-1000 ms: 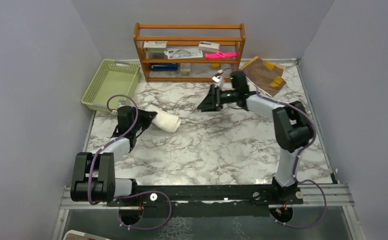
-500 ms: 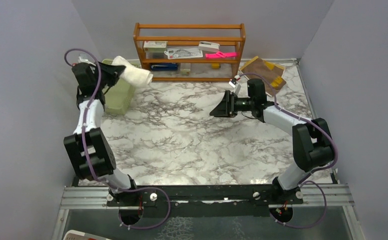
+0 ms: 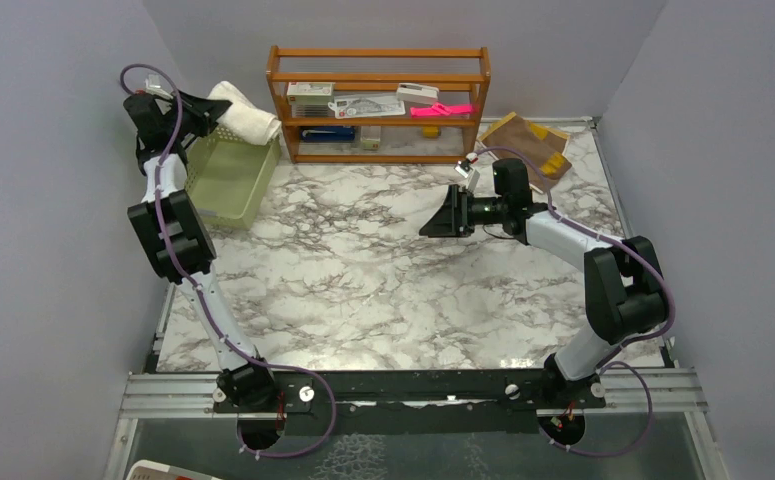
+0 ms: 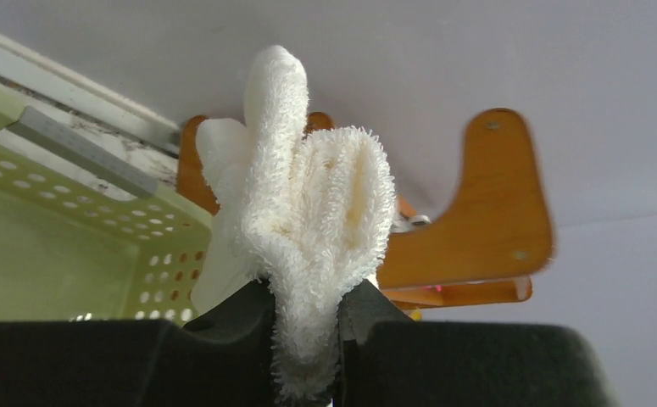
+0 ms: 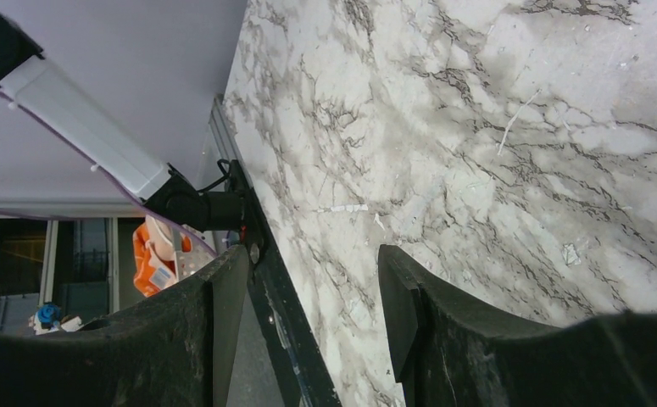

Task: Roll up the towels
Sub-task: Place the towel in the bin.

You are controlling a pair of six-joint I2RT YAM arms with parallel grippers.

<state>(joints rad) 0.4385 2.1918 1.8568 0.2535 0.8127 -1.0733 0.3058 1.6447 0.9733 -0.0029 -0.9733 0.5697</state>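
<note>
And there's the left gripper (image 4: 308, 315), lifted high over the far-left corner of the table (image 3: 383, 300). Its jaws are squeezed nearly together on the cream-white towel (image 4: 320, 212). From above, the towel reads as a plump roll, hanging over the far rim of the green basket (image 3: 225, 190). Up close, the terry pile bulges out on either side of the fingers. It looks soft and light, and the layers crush under the pinch. A roll like that will likely spring loose if it is gripped at one end, so a hold across the middle, catching every layer, looks the safer bet.

Over on the other side, the right gripper (image 5: 312, 288) hangs above bare marble right of centre, jaws well apart and nothing between them. The brown towel (image 3: 525, 146) with its mustard-yellow patches lies unrolled at the far-right corner, just beside the end of the wooden shelf (image 3: 378, 100). It looks thin and limp and will probably drape, so a pinch along one edge seems the place to start.
</note>
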